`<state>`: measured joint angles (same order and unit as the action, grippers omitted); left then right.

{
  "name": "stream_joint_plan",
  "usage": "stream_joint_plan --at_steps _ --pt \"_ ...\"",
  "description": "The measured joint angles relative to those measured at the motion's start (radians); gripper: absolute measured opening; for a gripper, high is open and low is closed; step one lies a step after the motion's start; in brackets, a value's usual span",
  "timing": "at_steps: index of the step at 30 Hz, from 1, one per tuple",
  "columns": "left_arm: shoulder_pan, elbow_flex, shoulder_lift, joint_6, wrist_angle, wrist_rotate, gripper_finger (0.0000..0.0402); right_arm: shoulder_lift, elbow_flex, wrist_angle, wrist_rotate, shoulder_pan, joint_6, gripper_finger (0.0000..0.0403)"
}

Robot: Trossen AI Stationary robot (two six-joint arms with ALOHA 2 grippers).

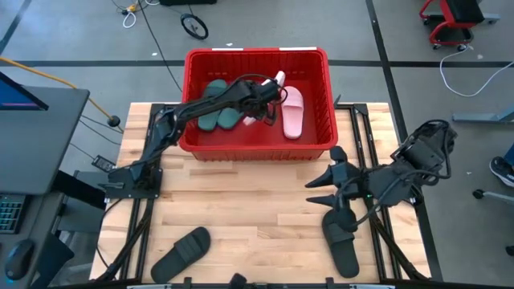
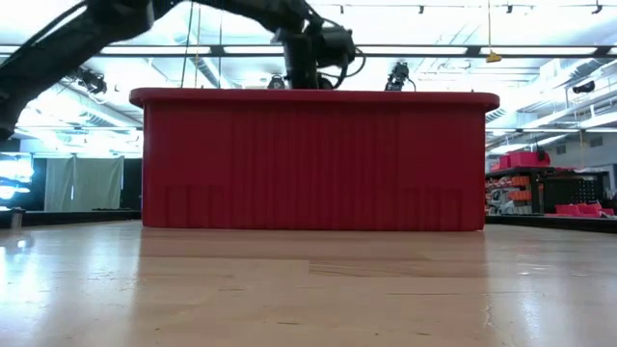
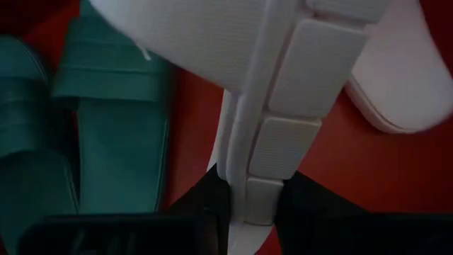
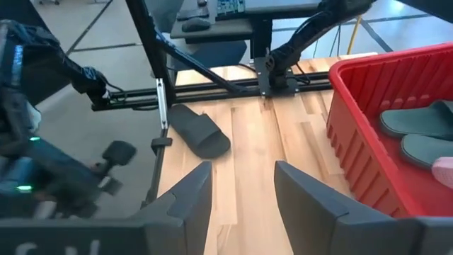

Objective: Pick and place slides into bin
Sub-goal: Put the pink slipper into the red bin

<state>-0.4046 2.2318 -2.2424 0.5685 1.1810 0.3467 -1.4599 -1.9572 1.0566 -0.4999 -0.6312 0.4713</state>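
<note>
My red bin (image 1: 258,148) holds two dark green slides (image 1: 219,110) and a pale pink slide (image 1: 292,111). My left gripper (image 1: 267,107) reaches in, clenched on a second pink slide (image 3: 283,106). My right gripper (image 1: 328,180) waits beside the bin, fingers spread and holding nothing.

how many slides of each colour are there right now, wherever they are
dark green slides: 2, both in the bin
pale pink slides: 2, one lying in the bin, one held over it by the left end effector
black slides: 2, both on the table
total: 6
</note>
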Motion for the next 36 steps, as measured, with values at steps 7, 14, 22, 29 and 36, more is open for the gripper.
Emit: stream_joint_plan --at_steps 7,14,22,29,36 --pt "-0.067 0.001 -0.061 0.091 -0.033 -0.013 0.008 0.001 0.0 0.007 0.003 0.0 -0.001 0.0158" --pt "-0.116 0.001 -0.105 0.136 -0.063 -0.048 0.0099 0.001 0.0 0.025 0.003 0.0 0.004 0.0153" --pt "-0.127 0.002 -0.151 0.105 -0.158 -0.128 0.0141 0.001 0.0 0.066 0.003 0.0 0.056 0.0152" --pt "-0.127 0.002 -0.148 0.127 -0.202 -0.089 0.0171 0.001 0.0 0.1 0.004 -0.016 0.103 0.0147" --pt "-0.102 0.002 -0.147 0.119 -0.304 -0.124 0.0167 0.001 0.0 0.112 0.002 -0.015 0.105 0.0144"
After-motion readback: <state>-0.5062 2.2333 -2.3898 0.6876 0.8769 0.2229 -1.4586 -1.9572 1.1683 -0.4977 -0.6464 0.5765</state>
